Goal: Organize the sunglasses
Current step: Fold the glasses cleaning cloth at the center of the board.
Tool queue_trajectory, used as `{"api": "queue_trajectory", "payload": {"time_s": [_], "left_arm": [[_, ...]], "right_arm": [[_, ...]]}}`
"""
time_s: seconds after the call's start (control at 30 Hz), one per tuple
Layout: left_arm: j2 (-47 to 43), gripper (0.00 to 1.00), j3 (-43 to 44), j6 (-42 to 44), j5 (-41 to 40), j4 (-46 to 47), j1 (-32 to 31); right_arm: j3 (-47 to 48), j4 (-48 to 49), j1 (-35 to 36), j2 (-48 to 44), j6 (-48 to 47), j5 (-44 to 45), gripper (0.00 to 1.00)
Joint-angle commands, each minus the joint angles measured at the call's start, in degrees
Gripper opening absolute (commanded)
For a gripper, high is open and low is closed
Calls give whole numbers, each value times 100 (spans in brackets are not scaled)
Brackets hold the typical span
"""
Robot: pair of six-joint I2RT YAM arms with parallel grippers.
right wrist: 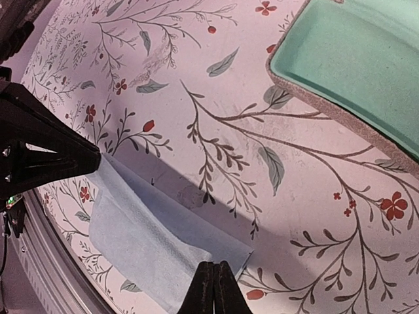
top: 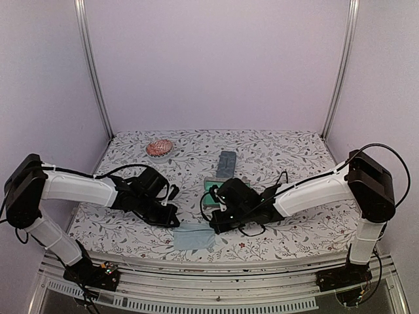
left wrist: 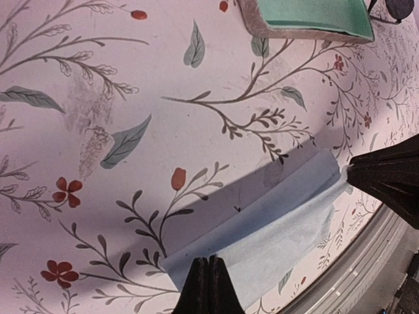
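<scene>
Landmark: open case (right wrist: 353, 59), green lining up, on the floral table (left wrist: 131, 78)

Sunglasses (left wrist: 402, 6): only one dark lens and a bit of thin black wire show, at the frame corner just past the open case's corner in the left wrist view. The rest is cut off, so long axis and pointing direction can't be told. Can't make them out in the top view

Left gripper (left wrist: 207, 278): clenched, pinching one edge of a folded light blue cloth (top: 194, 239)

Right gripper (right wrist: 213, 281): clenched too, pinching the opposite end of the same cloth

Cloth sits on the arm-base side of the open case, near it, not touching

Closed blue-grey case (top: 226, 163): just beyond the open case on its far side, long axis running away from the arms
</scene>
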Motion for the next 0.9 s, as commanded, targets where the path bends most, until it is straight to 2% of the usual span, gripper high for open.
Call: {"api": "queue_trajectory", "payload": {"time_s": [0.0, 0.67, 0.73, 0.8, 0.87], "left_arm": [[-3, 0, -92, -16, 22, -57, -81], [102, 1, -196, -97, 221, 46, -256], [90, 14, -232, -60, 349, 131, -260], [62, 28, -301, -17, 563, 288, -260], [27, 37, -342, 31, 774, 445, -259]], "right_arm": [[-89, -39, 50, -89, 73, -93, 2], [-147, -93, 138, 62, 157, -310, 2], [-119, -120, 137, 100, 148, -341, 3], [-108, -115, 136, 100, 145, -393, 8], [-121, -79, 139, 60, 154, -422, 14]]}}
